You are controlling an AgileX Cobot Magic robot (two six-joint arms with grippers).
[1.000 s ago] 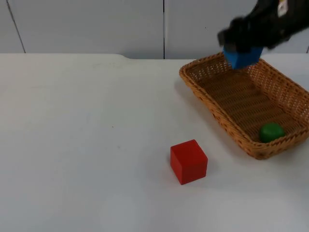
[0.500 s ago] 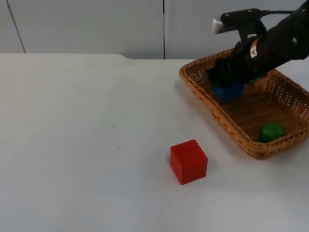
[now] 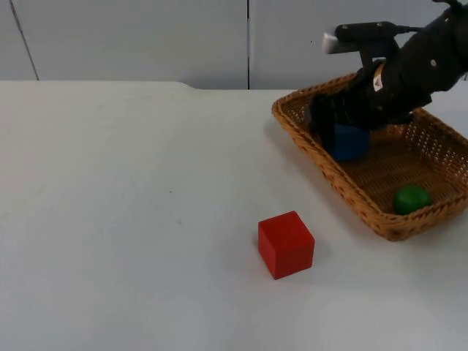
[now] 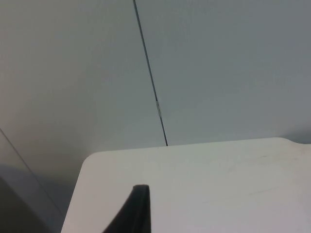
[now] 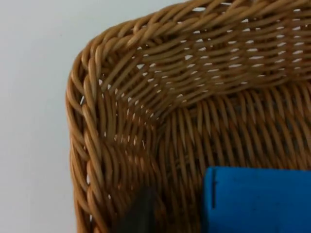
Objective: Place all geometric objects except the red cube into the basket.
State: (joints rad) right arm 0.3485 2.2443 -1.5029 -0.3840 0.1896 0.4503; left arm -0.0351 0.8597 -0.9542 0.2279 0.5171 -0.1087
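A wicker basket (image 3: pixel 322 164) stands at the table's right side. My right gripper (image 3: pixel 333 123) reaches down into its far left corner. A blue block (image 3: pixel 349 143) lies on the basket floor right under it. In the right wrist view the blue block (image 5: pixel 257 199) rests beside the basket's corner wall (image 5: pixel 97 121), and a strip of wicker separates it from my black fingertip (image 5: pixel 141 213), so the gripper is open. A green ball (image 3: pixel 411 199) sits in the basket's near end. The red cube (image 3: pixel 286 244) stands on the table in front of the basket. My left gripper waits near the table's back corner.
The grey partition wall (image 3: pixel 146 36) closes off the back of the white table (image 3: pixel 131 219). The left wrist view looks over the table's corner (image 4: pixel 194 170) at that wall, with one black fingertip (image 4: pixel 136 208) in sight.
My right gripper came down from above the basket's far rim into the basket with the blue block. The block now rests on the basket floor and the fingers stand off it.
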